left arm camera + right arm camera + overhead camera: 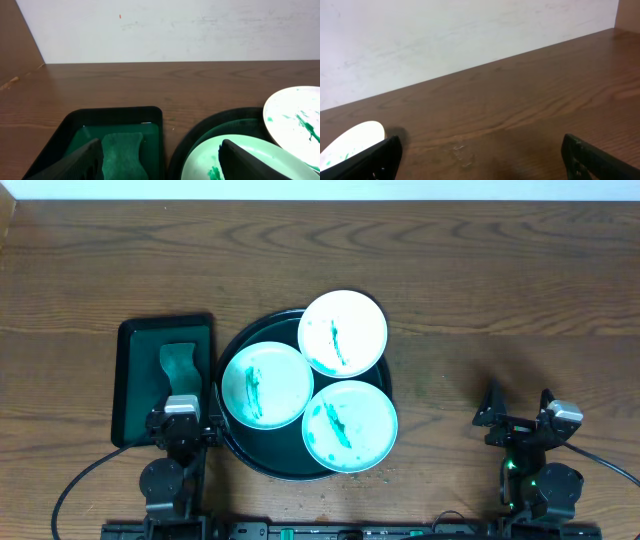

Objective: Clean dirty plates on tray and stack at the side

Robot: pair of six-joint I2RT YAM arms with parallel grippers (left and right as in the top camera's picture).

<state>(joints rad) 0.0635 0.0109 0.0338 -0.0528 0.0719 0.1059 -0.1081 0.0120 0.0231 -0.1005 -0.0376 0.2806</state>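
Three round pale plates smeared with green lie on the large round dark tray: one at the back, one at the left, one at the front right. In the left wrist view the left plate and back plate show on the tray. My left gripper is open and empty at the table's front left, its fingers spread. My right gripper is open and empty at the front right, over bare wood. A plate edge shows at its left.
A smaller rectangular dark green tray holds a green sponge left of the round tray; it also shows in the left wrist view. A pale wall stands behind the table. A wooden side panel stands at the far left.
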